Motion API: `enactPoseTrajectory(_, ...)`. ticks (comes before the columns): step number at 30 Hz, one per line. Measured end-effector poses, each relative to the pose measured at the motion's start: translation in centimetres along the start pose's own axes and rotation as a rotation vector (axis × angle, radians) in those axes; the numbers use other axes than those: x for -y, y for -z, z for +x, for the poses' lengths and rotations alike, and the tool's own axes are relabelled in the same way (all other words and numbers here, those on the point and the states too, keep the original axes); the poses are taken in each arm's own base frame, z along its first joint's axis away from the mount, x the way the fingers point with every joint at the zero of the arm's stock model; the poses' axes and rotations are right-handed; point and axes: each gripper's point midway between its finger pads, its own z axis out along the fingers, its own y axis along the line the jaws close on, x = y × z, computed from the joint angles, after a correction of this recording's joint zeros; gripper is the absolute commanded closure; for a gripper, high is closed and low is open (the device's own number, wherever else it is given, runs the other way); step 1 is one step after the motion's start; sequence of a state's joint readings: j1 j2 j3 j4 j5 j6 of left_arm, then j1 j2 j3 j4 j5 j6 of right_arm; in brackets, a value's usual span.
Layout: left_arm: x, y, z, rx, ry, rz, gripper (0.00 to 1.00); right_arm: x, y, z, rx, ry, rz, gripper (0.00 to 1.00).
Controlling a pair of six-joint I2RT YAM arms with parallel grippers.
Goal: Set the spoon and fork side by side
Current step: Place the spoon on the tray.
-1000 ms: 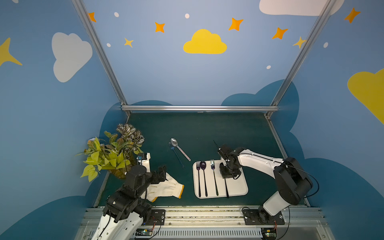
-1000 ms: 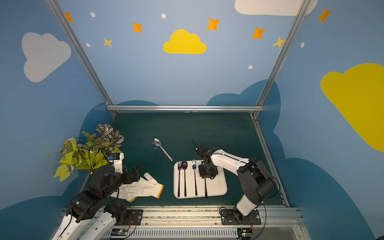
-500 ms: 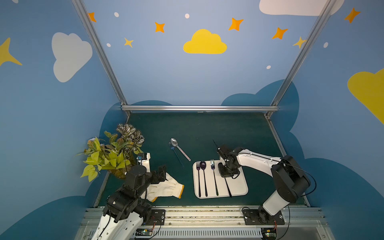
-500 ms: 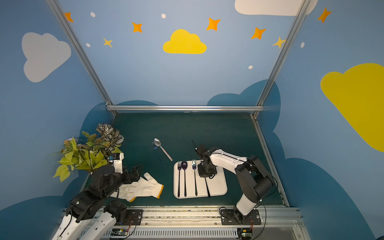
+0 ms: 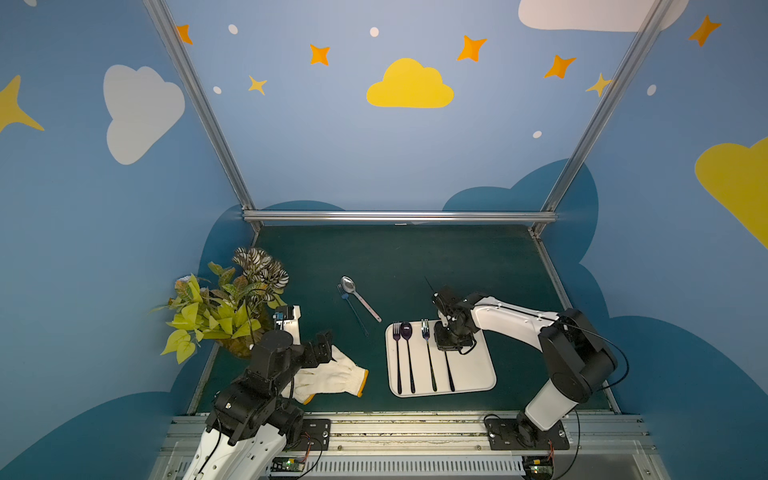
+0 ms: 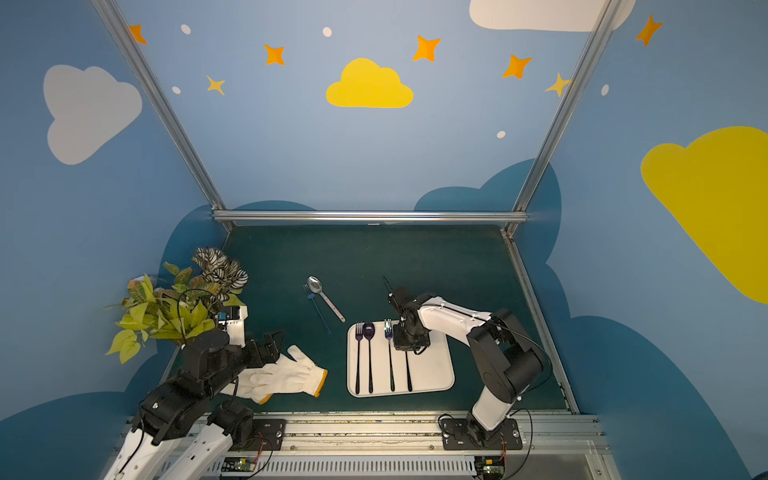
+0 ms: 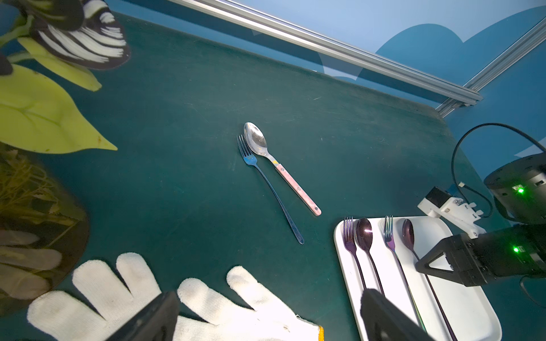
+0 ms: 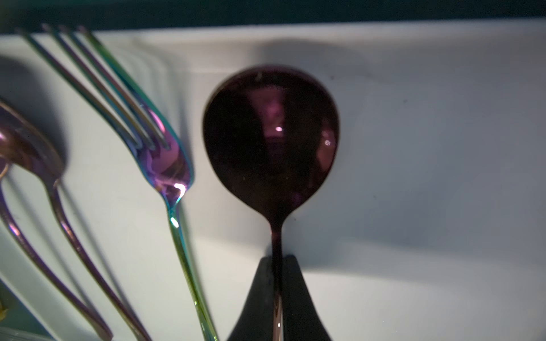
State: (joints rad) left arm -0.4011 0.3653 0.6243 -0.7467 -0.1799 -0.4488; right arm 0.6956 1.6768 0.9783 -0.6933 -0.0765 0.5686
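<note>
The right hand (image 8: 276,265) clenches the spoon (image 8: 270,133) by its neck on the tray (image 5: 478,374); its handle runs toward the robot, parallel to the fork (image 8: 165,165) just beside. The left hand (image 5: 324,347), released, is well apart.

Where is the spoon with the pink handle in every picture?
In a top view: pink-handled spoon on the green mat, up-left of the white tray.
In a top view: same spot.
Left wrist: centre.
Right wrist: not in it.
Landmark: the white tray, in all views.

No legible text, labels or numbers anywhere.
</note>
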Motion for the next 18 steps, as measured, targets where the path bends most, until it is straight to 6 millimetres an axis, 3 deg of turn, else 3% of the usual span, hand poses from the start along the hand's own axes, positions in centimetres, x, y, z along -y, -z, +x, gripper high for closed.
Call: enactPoseTrajectory(18, 0.0, 0.0, 0.0, 0.000, 0.000, 0.000, 0.00, -1.2, -0.3, -0.5, 0.014, -0.032, -0.003, 0.87)
